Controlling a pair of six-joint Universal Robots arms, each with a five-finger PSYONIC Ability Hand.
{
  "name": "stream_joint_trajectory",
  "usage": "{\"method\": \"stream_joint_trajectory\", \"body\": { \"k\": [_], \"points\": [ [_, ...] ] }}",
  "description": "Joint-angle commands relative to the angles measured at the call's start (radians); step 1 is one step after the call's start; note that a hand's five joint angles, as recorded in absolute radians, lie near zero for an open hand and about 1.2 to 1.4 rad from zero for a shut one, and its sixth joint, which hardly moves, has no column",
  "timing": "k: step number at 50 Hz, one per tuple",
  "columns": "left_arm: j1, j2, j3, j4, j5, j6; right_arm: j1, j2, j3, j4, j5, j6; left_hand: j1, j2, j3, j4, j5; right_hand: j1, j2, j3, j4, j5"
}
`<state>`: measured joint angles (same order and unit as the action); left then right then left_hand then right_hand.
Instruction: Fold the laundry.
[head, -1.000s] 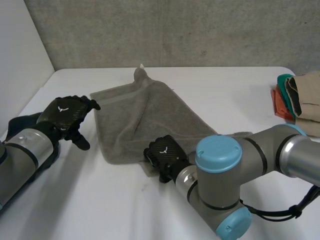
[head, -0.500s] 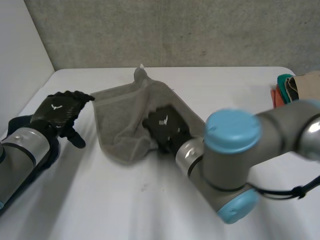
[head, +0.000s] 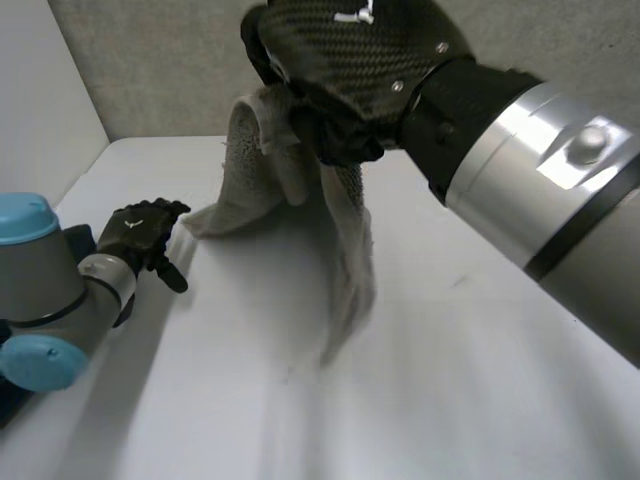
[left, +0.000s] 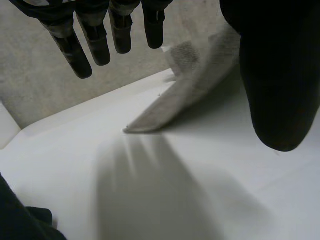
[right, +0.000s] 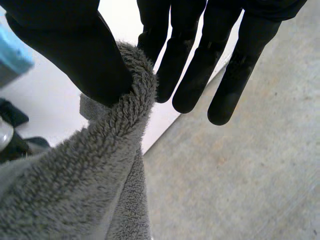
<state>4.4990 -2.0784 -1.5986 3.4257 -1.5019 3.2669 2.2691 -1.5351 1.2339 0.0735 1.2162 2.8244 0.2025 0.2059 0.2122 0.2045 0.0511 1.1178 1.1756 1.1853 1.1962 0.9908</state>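
towel held high in the right hand, one corner down by the left

the right hand (head: 350, 60) is up above the table (head: 480, 380), close under the head camera, and it has the grey towel (head: 345, 230) by a bunched fold. in the right wrist view its thumb (right: 75, 55) presses the thick pile against the nearest of the fingers (right: 195, 75), which are otherwise almost straight, so the cloth is pinched rather than wrapped. from that grip the towel hangs in two parts: a long narrow drape falls straight down toward the white tabletop (whether its tip touches, i cannot tell), and a second stretch slopes away to the robot's left, ending in a corner that lies flat on the table.

the left hand (head: 140, 228) sits low at the table's left side, just beside that corner and apart from it. in its own wrist view its fingers are straight and spread a little, the thumb stands off to one side, and nothing is between them; the towel's corner lies on the table beyond the fingertips.
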Motion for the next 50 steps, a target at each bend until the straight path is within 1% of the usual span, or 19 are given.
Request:
{"method": "stream_joint_trajectory", "body": {
  "k": [1, 4, 7, 11, 12, 16, 19, 28, 31, 32, 35, 36, 39, 40, 42, 46, 47, 48, 50],
  "points": [
    [-0.012, -0.023, 0.029, 0.027, -0.132, -0.016, -0.008, -0.049, 0.015, 0.003, -0.001, 0.006, -0.028, -0.031, -0.038, -0.03, -0.051, 0.278, 0.221, 0.211, 0.2, 0.231],
    [-0.007, -0.012, 0.019, 0.021, -0.155, -0.033, -0.016, -0.053, 0.019, 0.006, 0.0, 0.004, -0.028, -0.031, -0.038, -0.03, -0.051, 0.278, 0.221, 0.211, 0.2, 0.231],
    [-0.009, 0.004, -0.015, 0.001, -0.13, -0.064, -0.026, -0.05, 0.022, 0.011, 0.002, 0.003, -0.028, -0.031, -0.038, -0.03, -0.051, 0.278, 0.221, 0.211, 0.2, 0.231],
    [-0.011, 0.046, -0.09, -0.033, -0.058, -0.092, -0.031, -0.045, 0.027, 0.014, 0.005, 0.004, -0.028, -0.031, -0.038, -0.03, -0.051, 0.278, 0.221, 0.211, 0.2, 0.231],
    [-0.011, 0.063, -0.118, -0.031, -0.022, -0.095, -0.031, -0.045, 0.029, 0.015, 0.005, 0.003, -0.028, -0.031, -0.038, -0.03, -0.051, 0.278, 0.221, 0.211, 0.2, 0.231],
    [-0.011, 0.089, -0.159, -0.013, 0.055, -0.092, -0.025, -0.051, 0.029, 0.017, 0.0, 0.007, -0.028, -0.031, -0.038, -0.03, -0.051, 0.278, 0.221, 0.211, 0.2, 0.231],
    [-0.017, 0.077, -0.155, 0.016, 0.087, -0.092, -0.017, -0.06, 0.022, 0.019, 0.005, 0.012, -0.028, -0.031, -0.038, -0.03, -0.051, 0.278, 0.221, 0.211, 0.2, 0.231],
    [-0.052, -0.035, -0.049, 0.007, 0.063, -0.085, -0.037, -0.125, -0.004, 0.031, 0.0, 0.047, -0.028, -0.031, -0.038, -0.03, -0.051, 0.278, 0.221, 0.211, 0.2, 0.231],
    [-0.064, -0.084, 0.011, 0.0, 0.034, -0.079, -0.056, -0.154, -0.008, 0.038, -0.003, 0.082, 0.28, 0.276, 0.27, 0.278, 0.257, 0.278, 0.221, 0.211, 0.2, 0.231],
    [-0.066, -0.103, 0.041, -0.003, 0.014, -0.075, -0.062, -0.163, -0.008, 0.038, -0.003, 0.092, 0.543, 0.539, 0.533, 0.541, 0.52, 0.278, 0.221, 0.211, 0.2, 0.231],
    [-0.061, -0.115, 0.08, -0.013, -0.033, -0.07, -0.111, -0.195, -0.008, 0.035, -0.003, 0.119, 1.157, 1.153, 1.147, 1.155, 1.134, 0.278, 0.221, 0.211, 0.2, 0.231],
    [-0.054, -0.102, 0.094, -0.017, -0.076, -0.064, -0.132, -0.203, -0.007, 0.035, -0.004, 0.122, 1.193, 1.19, 1.184, 1.191, 1.17, 0.278, 0.221, 0.211, 0.2, 0.231],
    [-0.035, -0.053, 0.094, -0.029, -0.136, -0.059, -0.238, -0.208, 0.005, 0.038, -0.026, 0.116, 1.194, 1.19, 1.184, 1.192, 1.171, 0.278, 0.221, 0.211, 0.2, 0.231],
    [-0.023, 0.001, 0.08, -0.042, -0.161, -0.058, -0.302, -0.2, 0.016, 0.038, -0.046, 0.112, 1.194, 1.19, 1.184, 1.192, 1.171, 0.278, 0.221, 0.211, 0.2, 0.231],
    [-0.015, 0.072, 0.054, -0.051, -0.155, -0.056, -0.365, -0.182, 0.025, 0.04, -0.07, 0.099, 1.194, 1.19, 1.184, 1.192, 1.171, 0.278, 0.221, 0.211, 0.2, 0.231],
    [0.017, 0.295, -0.024, -0.049, -0.06, -0.046, -0.517, -0.103, 0.03, 0.072, -0.132, 0.043, 1.194, 1.19, 1.184, 1.192, 1.171, 0.278, 0.221, 0.211, 0.2, 0.231],
    [0.025, 0.338, -0.036, -0.048, -0.035, -0.041, -0.542, -0.083, 0.029, 0.087, -0.139, 0.027, 1.194, 1.19, 1.184, 1.192, 1.171, 0.278, 0.221, 0.211, 0.2, 0.231],
    [0.04, 0.415, -0.05, -0.054, 0.018, -0.033, -0.56, -0.041, 0.019, 0.118, -0.144, -0.009, 1.194, 1.19, 1.184, 1.192, 1.171, 0.278, 0.221, 0.211, 0.2, 0.231],
    [0.055, 0.48, -0.058, -0.06, 0.067, -0.021, -0.562, 0.007, 0.001, 0.15, -0.135, -0.061, 1.194, 1.19, 1.184, 1.192, 1.171, 0.278, 0.221, 0.211, 0.2, 0.231]
  ]
}}
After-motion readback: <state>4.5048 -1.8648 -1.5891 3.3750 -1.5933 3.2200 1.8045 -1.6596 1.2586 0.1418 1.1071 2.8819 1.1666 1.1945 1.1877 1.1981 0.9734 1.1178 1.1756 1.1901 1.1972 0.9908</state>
